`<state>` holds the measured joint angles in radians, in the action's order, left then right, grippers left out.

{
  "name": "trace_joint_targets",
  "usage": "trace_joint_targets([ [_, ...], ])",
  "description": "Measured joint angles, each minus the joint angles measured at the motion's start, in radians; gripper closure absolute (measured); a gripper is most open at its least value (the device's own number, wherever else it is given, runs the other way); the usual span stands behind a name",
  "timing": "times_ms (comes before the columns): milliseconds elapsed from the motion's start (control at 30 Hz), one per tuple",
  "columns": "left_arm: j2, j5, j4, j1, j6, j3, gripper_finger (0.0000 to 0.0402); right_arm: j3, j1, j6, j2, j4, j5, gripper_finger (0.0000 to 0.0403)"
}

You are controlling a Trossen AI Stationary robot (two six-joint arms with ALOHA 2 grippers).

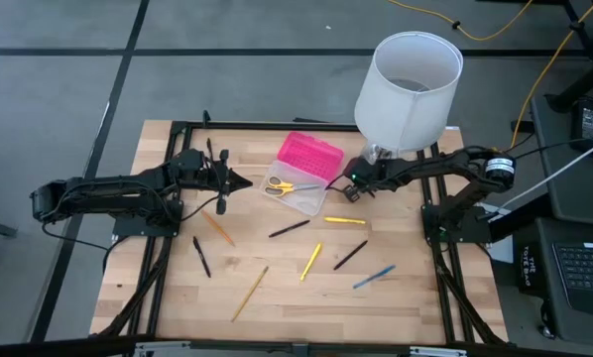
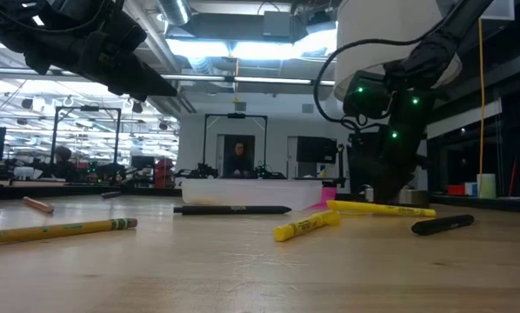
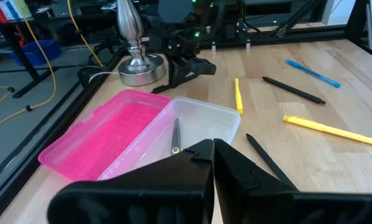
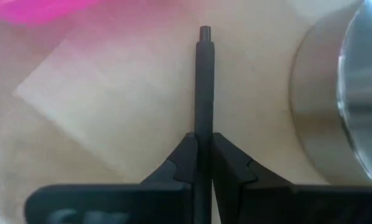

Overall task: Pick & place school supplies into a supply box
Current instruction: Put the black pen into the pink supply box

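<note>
The supply box lies open at the table's far middle, with its pink half (image 1: 309,157) on the far side and its clear half (image 1: 298,193) nearer. Yellow-handled scissors (image 1: 285,185) lie in the clear half. My left gripper (image 1: 245,182) (image 3: 213,146) hovers shut and empty just left of the box. My right gripper (image 1: 348,184) (image 4: 203,140) is at the box's right side by the lamp base, shut on a dark pen (image 4: 203,81). Several pens and pencils lie flat on the table. My right gripper pinches the dark pen's shaft (image 4: 203,127) between its two fingers. The pen lies along the fingers and sticks out ahead of them, its free end (image 4: 204,30) pointing toward the pink half. The fingers come from the table's right. Whether the pen touches the table does not show.
A white lamp (image 1: 408,89) stands at the far right, its metal base (image 3: 139,68) (image 4: 341,99) close beside my right gripper. Loose on the wood: an orange-tan pencil (image 1: 217,228), black pens (image 1: 201,256) (image 1: 289,228) (image 1: 351,255), yellow ones (image 1: 249,293) (image 1: 310,261) (image 1: 345,220), and a blue pen (image 1: 374,276).
</note>
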<state>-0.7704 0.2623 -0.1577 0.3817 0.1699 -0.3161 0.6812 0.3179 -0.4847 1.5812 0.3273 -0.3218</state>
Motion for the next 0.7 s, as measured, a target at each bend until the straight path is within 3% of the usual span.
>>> trace_joint_targets([
  [700,0.000,0.000,0.000,0.000,0.000,0.000,0.0399,0.000,-0.336,-0.037,-0.277,0.077,-0.057,0.0374],
])
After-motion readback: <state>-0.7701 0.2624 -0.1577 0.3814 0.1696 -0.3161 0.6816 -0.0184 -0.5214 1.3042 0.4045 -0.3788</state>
